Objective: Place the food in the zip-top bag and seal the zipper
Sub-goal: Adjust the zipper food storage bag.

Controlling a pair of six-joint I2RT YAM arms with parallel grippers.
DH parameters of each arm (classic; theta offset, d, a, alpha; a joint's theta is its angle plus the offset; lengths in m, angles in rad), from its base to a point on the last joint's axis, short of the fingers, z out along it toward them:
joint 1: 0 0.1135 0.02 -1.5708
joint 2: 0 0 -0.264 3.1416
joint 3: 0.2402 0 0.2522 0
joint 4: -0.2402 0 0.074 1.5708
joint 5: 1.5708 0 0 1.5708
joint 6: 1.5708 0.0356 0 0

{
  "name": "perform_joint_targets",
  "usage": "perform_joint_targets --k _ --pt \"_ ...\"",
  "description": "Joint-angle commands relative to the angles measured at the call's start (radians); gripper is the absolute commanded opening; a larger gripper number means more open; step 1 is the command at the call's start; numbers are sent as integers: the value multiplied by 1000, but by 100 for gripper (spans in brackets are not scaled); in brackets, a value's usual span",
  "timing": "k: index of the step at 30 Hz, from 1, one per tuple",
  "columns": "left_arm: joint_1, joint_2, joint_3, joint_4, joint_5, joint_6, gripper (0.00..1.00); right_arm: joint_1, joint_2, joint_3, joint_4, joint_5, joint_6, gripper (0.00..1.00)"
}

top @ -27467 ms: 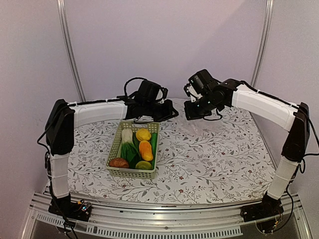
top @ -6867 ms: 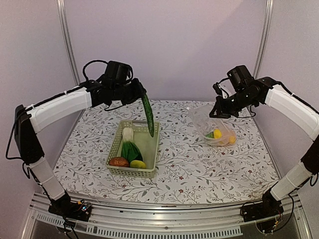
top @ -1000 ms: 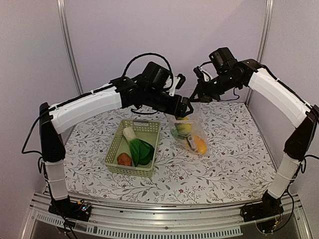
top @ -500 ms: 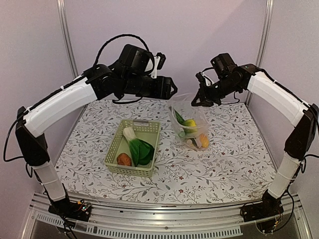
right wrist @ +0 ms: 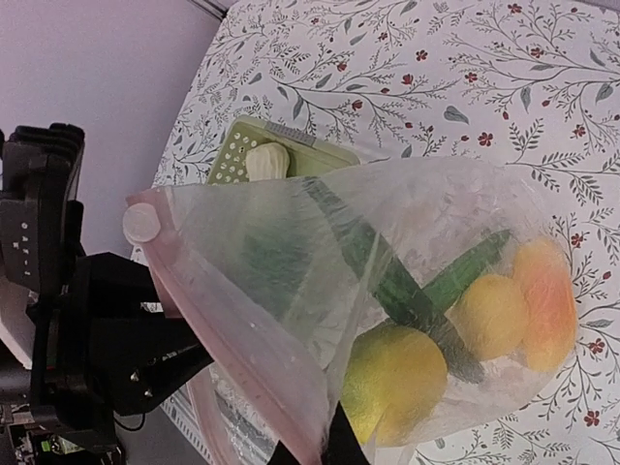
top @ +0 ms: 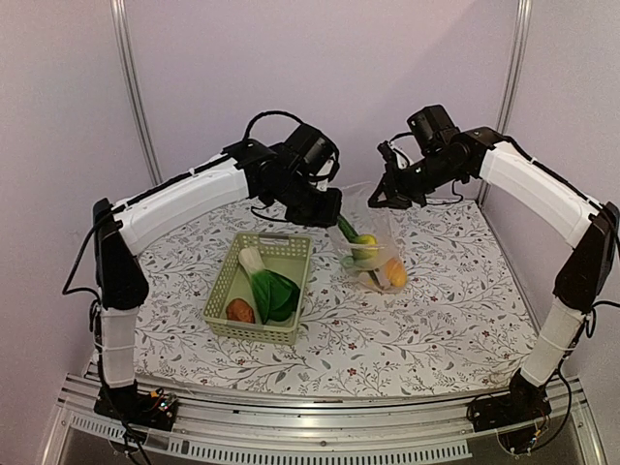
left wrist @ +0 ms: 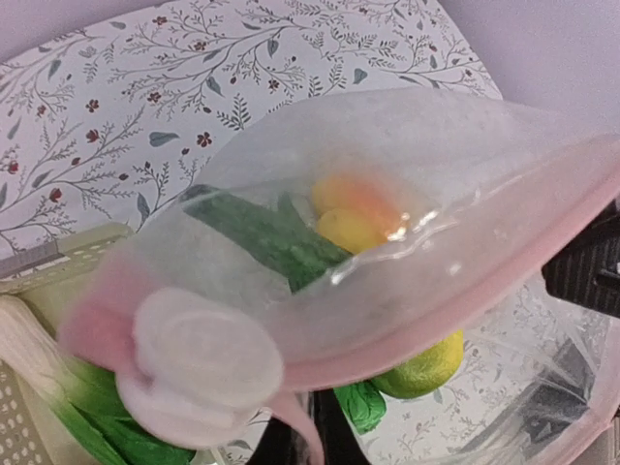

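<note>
The zip-top bag (top: 376,254) hangs between my two grippers above the table. Inside it are the cucumber (right wrist: 387,281), a yellow fruit (right wrist: 489,315), an orange fruit (right wrist: 547,300) and a yellow-green fruit (right wrist: 387,383). My left gripper (top: 332,206) is shut on the left end of the bag's mouth, with its fingers (left wrist: 315,426) on the pinkish zipper (left wrist: 436,300). My right gripper (top: 378,199) is shut on the other end, its fingers (right wrist: 312,448) on the zipper edge (right wrist: 232,339). The bok choy (top: 271,291) and the reddish-brown piece (top: 239,311) lie in the basket.
The pale green lattice basket (top: 252,334) stands left of the bag on the flowered table cover (top: 436,329). Metal posts and pale walls close the back and sides.
My left gripper lifted up and away from the bag half a second ago, and has come back down onto the left end of its mouth. The right gripper stayed on the bag.
</note>
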Motion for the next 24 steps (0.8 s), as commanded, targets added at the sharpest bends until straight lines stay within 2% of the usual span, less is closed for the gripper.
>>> perform_joint_targets --k 1,3,4,6,8,10,13,17,24 --pt "16 24 167 -38 57 16 0 36 -8 152 -88 70 -6 2" --pt "-10 5 251 47 89 44 0 49 25 295 -194 169 -24 2" --pt "-35 -22 247 121 82 77 0 48 37 325 -222 214 -26 2" --pt "-76 -96 158 305 37 137 0 28 28 256 -213 279 -36 1" --pt "-79 -131 73 410 -18 114 0 -22 0 94 -137 244 -47 0" --pt "-58 -90 94 376 -39 82 0 -48 -12 33 -117 184 -41 0" --pt "-21 -1 137 280 -19 30 0 -42 -40 126 -109 186 -27 0" --pt "6 60 197 276 61 -15 0 -31 -69 232 -116 195 -22 0" --pt "-1 69 228 329 68 7 0 -32 -78 72 -78 185 -48 0"
